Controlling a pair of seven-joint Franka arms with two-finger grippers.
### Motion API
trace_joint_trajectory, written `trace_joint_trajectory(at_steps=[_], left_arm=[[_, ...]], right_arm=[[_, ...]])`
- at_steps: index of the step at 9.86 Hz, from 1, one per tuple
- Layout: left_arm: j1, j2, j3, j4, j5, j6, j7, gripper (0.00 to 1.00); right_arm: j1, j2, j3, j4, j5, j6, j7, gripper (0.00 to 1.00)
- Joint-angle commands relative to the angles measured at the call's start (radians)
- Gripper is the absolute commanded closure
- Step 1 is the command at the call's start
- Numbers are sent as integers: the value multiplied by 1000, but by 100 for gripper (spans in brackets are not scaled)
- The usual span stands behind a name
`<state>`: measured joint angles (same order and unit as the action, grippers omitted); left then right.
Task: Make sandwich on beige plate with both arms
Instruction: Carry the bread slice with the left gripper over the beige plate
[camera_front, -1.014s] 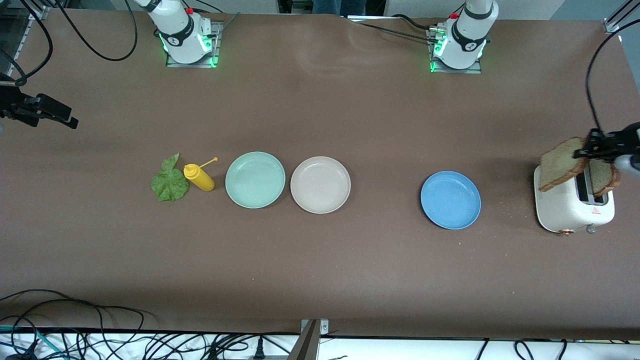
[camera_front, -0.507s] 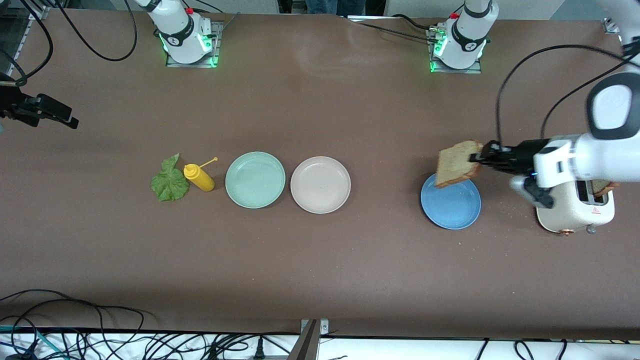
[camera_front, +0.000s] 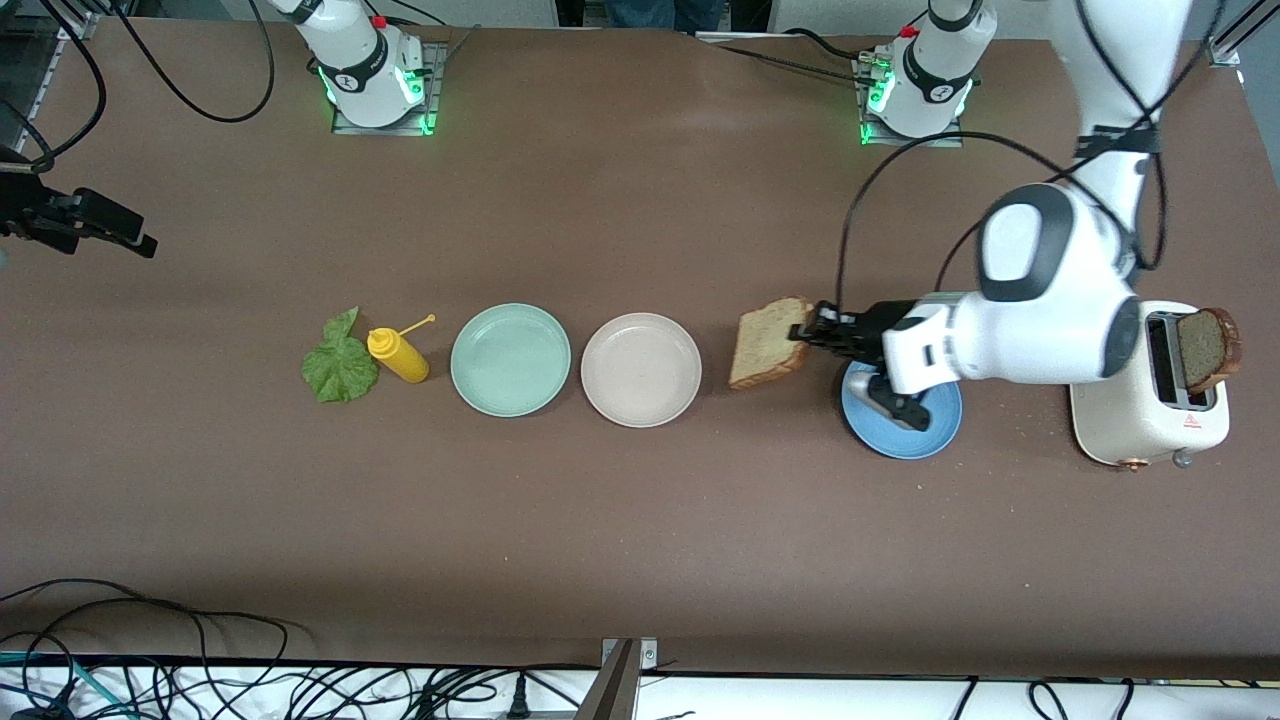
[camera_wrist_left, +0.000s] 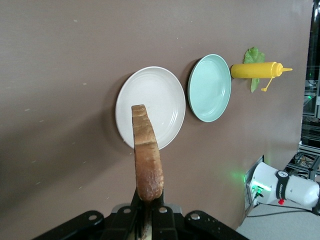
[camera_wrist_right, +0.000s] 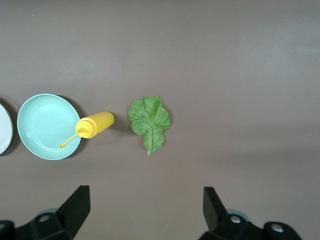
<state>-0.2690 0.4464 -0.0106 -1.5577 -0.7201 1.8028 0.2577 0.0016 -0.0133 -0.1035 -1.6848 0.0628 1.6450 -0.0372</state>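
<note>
Jaws of left gripper (camera_front: 806, 335) pinched tight on 1 bread slice (camera_front: 767, 342), held on edge over bare table btwn beige plate (camera_front: 641, 369) & blue plate (camera_front: 930, 436); arm covers part of blue plate. Right gripper (camera_wrist_right: 145, 200) waits w/ jaws spread wide, holding nothing, above lettuce leaf (camera_wrist_right: 149, 121). Count: 3 plates incl. mint-green plate (camera_front: 510, 359), 2 slices, 2nd slice (camera_front: 1207, 348) half sunk in toaster (camera_front: 1140, 420), 1 leaf, 1 yellow bottle (camera_front: 398, 354).
</note>
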Motion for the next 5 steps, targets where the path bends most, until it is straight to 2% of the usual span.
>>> trace_joint_trajectory(at_steps=[1, 5], left_arm=[[-68, 37, 15, 24, -70, 59, -43, 100], [-196, 109, 15, 22, -140, 252, -164, 100]], right_arm=[[-5, 7, -1, 24, 12, -20, -3, 0], [-3, 7, 1, 25, 12, -20, -3, 0]])
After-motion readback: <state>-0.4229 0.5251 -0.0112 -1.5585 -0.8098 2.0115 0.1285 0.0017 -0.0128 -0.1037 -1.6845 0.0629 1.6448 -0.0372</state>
